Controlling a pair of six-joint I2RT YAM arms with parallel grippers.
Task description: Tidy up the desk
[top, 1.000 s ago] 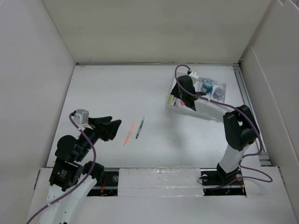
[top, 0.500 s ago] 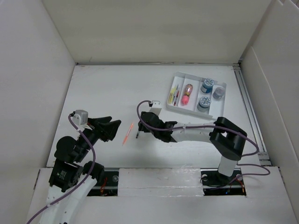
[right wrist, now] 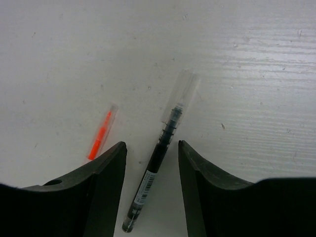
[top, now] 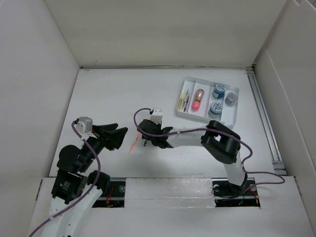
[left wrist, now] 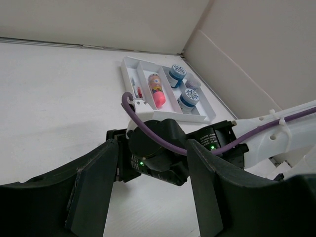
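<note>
On the white desk a black pen with a clear cap and an orange pen lie side by side near the middle. My right gripper hangs low over the black pen, open. In the right wrist view the jaws of the right gripper straddle the pen's barrel without touching it, and the orange pen lies just left of the left finger. My left gripper is open and empty, just left of the orange pen, facing the right wrist.
A white compartmented tray stands at the back right, holding pens, a pink and yellow figure and three round jars; it also shows in the left wrist view. Tall white walls border the desk. The right arm stretches across the middle.
My right gripper has swung from over the tray leftward and down to the black pen, now straddling it. The left arm and both pens have not moved.
</note>
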